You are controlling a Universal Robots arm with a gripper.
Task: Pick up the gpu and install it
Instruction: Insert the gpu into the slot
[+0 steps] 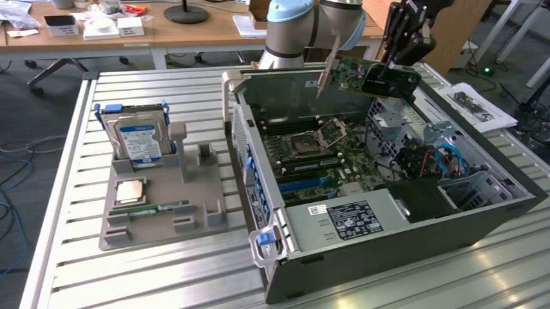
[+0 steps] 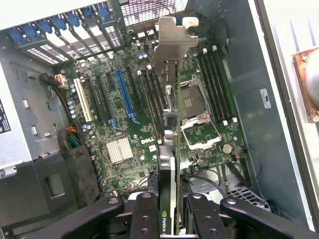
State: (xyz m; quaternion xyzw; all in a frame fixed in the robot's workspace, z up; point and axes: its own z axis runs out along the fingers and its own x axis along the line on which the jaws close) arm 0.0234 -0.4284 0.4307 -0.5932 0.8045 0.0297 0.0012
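Black fingers (image 2: 144, 219) clamp gpu (image 1: 348, 72); wrist view: motherboard (image 2: 124, 114) below.

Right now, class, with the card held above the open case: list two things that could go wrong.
1. The gpu, clamped in the gripper, hangs tilted over the case; it could meet a slot askew and jam.
2. In the wrist view its edge lies nearer the open processor socket than the blue slot; lowered here, it might strike the socket.

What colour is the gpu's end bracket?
The gpu's bracket is dull silver-grey metal; clearest in the wrist view.
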